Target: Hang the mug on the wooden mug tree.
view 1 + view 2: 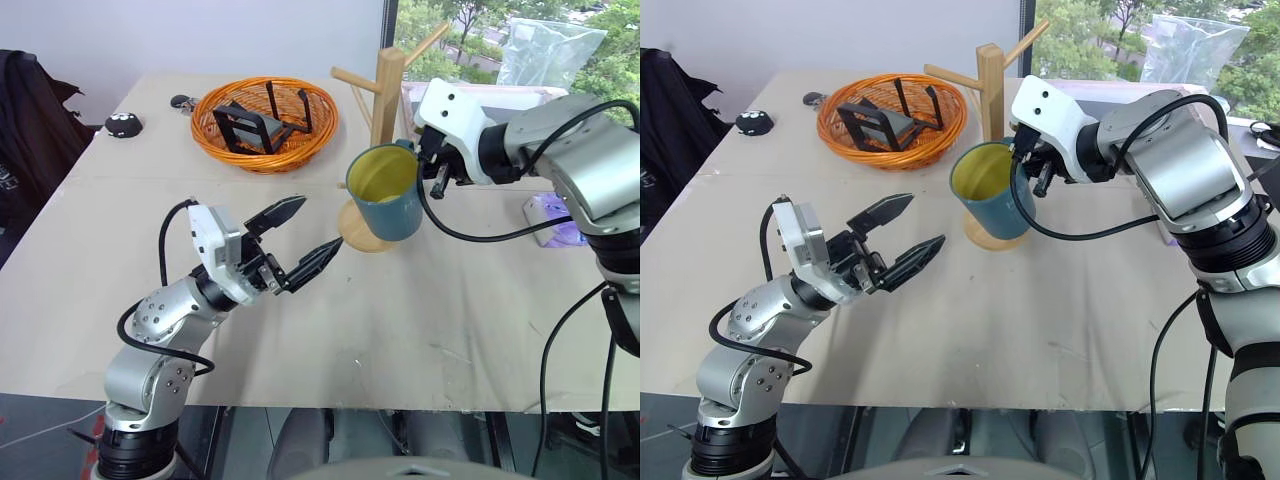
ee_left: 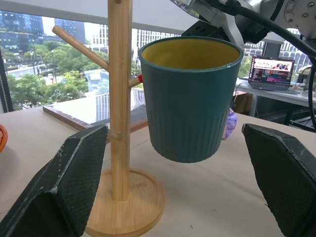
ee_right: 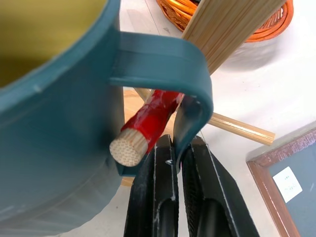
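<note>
The hanging step is nearly done: the mug (image 1: 386, 192) hangs in the air against the wooden mug tree (image 1: 384, 110), well above the tree's round base, and the right wrist view shows the red-tipped peg (image 3: 147, 123) already poking through the loop of the mug's handle (image 3: 170, 69). The right gripper (image 3: 177, 153) comes in from the window side of the tree, its two black fingers pressed together on the lower part of the handle, so the mug seems borne by the grip rather than by the peg. As I judge it, the next move calls for easing the mug a little further along the peg toward the post, letting the handle settle onto the wood, then parting the fingers and drawing back away from the tree. Room there is tight: the post stands just beside the handle, and a second bare peg (image 3: 242, 128) crosses close behind the fingers, so a sideways withdrawal could knock the tree. The left gripper (image 1: 305, 240) waits on the near side of the tree, fingers spread apart and holding nothing, pointing at the mug with open table (image 1: 400, 320) between them. The orange basket (image 1: 265, 125) sits beyond the tree to its left, well clear; a purple packet (image 1: 550, 220) lies on its right.
</note>
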### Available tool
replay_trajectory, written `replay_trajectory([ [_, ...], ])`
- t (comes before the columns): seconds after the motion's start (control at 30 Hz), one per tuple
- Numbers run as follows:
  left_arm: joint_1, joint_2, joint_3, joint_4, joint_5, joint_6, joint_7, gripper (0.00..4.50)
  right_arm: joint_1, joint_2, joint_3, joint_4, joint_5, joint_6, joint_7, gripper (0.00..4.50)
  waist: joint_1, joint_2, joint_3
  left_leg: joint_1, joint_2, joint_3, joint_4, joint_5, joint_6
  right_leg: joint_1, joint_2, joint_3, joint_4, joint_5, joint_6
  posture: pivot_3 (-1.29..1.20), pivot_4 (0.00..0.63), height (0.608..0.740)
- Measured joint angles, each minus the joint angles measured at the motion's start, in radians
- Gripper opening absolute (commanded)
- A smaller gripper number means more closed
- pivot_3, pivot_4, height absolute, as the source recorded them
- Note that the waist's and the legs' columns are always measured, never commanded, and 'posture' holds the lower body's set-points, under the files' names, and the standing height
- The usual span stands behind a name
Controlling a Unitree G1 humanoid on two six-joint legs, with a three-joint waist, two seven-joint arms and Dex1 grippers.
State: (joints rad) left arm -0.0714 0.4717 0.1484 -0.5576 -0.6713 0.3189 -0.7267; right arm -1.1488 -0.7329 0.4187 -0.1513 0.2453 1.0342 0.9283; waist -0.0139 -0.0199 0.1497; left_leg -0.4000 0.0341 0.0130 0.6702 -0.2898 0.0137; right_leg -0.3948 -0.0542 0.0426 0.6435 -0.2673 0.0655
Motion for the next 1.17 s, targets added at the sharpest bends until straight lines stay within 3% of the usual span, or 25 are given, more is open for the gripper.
replay_trajectory([
  [0.03, 0.002, 0.0, 0.0, 0.0, 0.0, 0.0, 0.0, 4.5, 0.0, 0.0, 0.0, 0.0, 0.001, -0.004, 0.007, 1.21, 0.0, 0.0, 0.0, 0.0, 0.0, 0.0, 0.0, 0.0, 0.0, 0.0, 0.0, 0.0, 0.0, 0.0, 0.0, 0.0, 0.15, 0.737],
  [0.13, 0.012, 0.0, 0.0, 0.0, -0.001, 0.0, -0.001, 4.5, 0.0, -0.01, -0.014, -0.006, 0.01, -0.005, 0.026, 2.47, 0.0, 0.0, 0.0, 0.0, 0.0, 0.0, 0.0, 0.0, 0.0, 0.0, 0.0, 0.0, 0.0, 0.0, 0.0, 0.0, 0.15, 0.737],
  [0.27, 0.017, 0.004, 0.0, 0.0, -0.001, 0.0, -0.008, 4.5, 0.001, -0.018, -0.047, -0.03, 0.021, -0.005, 0.03, 4.41, 0.0, 0.0, 0.0, 0.0, 0.0, 0.0, 0.0, 0.0, 0.001, 0.0, 0.0, 0.0, 0.0, 0.0, 0.0, 0.0, 0.15, 0.737],
  [0.53, 0.015, 0.017, -0.003, 0.001, 0.005, 0.018, 0.003, 4.5, 0.078, -0.117, -0.216, -0.128, 0.12, 0.038, 0.071, 4.48, 0.002, 0.0, 0.0, 0.0, 0.0, 0.0, 0.0, -0.001, 0.001, 0.0, 0.0, 0.0, 0.0, 0.0, 0.0, 0.0, 0.15, 0.737],
  [0.63, 0.037, 0.03, -0.022, 0.004, 0.065, 0.027, 0.04, 4.5, 0.294, -0.119, -0.459, -0.231, 0.237, 0.127, 0.052, 4.48, 0.009, -0.002, -0.001, 0.0, 0.001, -0.002, 0.0, -0.001, 0.002, 0.002, 0.0, -0.001, 0.0, 0.0, 0.0, 0.0, 0.15, 0.737],
  [0.73, 0.05, 0.034, -0.04, 0.01, 0.092, 0.03, 0.052, 4.5, 0.413, -0.102, -0.566, -0.272, 0.278, 0.152, 0.034, 4.48, 0.007, -0.001, -0.001, 0.0, 0.0, 0.0, 0.0, -0.001, 0.002, 0.001, 0.0, 0.001, 0.0, 0.0, 0.0, 0.0, 0.15, 0.737],
  [0.8, 0.084, 0.037, -0.051, 0.01, 0.12, 0.027, 0.055, 4.5, 0.628, -0.039, -0.722, -0.35, 0.301, 0.085, 0.017, 4.48, 0.011, -0.007, -0.005, 0.0, -0.001, -0.001, -0.003, -0.001, 0.002, 0.002, 0.001, -0.001, -0.001, 0.0, 0.0, 0.0, 0.15, 0.737],
  [0.83, 0.127, 0.038, -0.06, 0.02, 0.145, 0.015, 0.053, 4.5, 0.845, 0.069, -0.828, -0.389, 0.31, -0.009, 0.001, 4.48, 0.017, -0.009, -0.008, 0.001, 0.001, -0.002, -0.003, -0.001, 0.002, 0.004, 0.002, -0.003, -0.001, 0.0, 0.0, 0.0, 0.15, 0.737],
  [0.97, 0.195, 0.037, -0.081, 0.077, 0.203, -0.029, 0.04, 4.5, 1.21, 0.256, -0.872, -0.348, 0.265, -0.273, -0.02, 4.48, 0.021, -0.002, -0.006, 0.003, 0.0, 0.002, 0.0, -0.001, 0.002, 0.004, 0.001, 0.001, 0.001, 0.0, 0.0, 0.0, 0.15, 0.737],
  [1.07, 0.222, 0.036, -0.083, 0.133, 0.227, -0.063, 0.021, 4.5, 1.348, 0.303, -0.856, -0.284, 0.193, -0.518, 0.005, 4.48, 0.01, -0.001, -0.005, 0.015, 0.001, 0.006, -0.001, -0.001, 0.002, 0.015, 0.002, 0.001, -0.001, -0.001, 0.0, 0.0, 0.15, 0.737],
  [1.17, 0.233, 0.037, -0.092, 0.171, 0.254, -0.094, -0.007, 4.5, 1.394, 0.347, -0.837, -0.212, 0.166, -0.692, 0.004, 4.48, -0.001, -0.001, -0.005, 0.02, 0.002, 0.006, -0.001, -0.001, 0.002, 0.019, 0.004, 0.003, -0.001, -0.001, 0.0, 0.0, 0.15, 0.737],
])
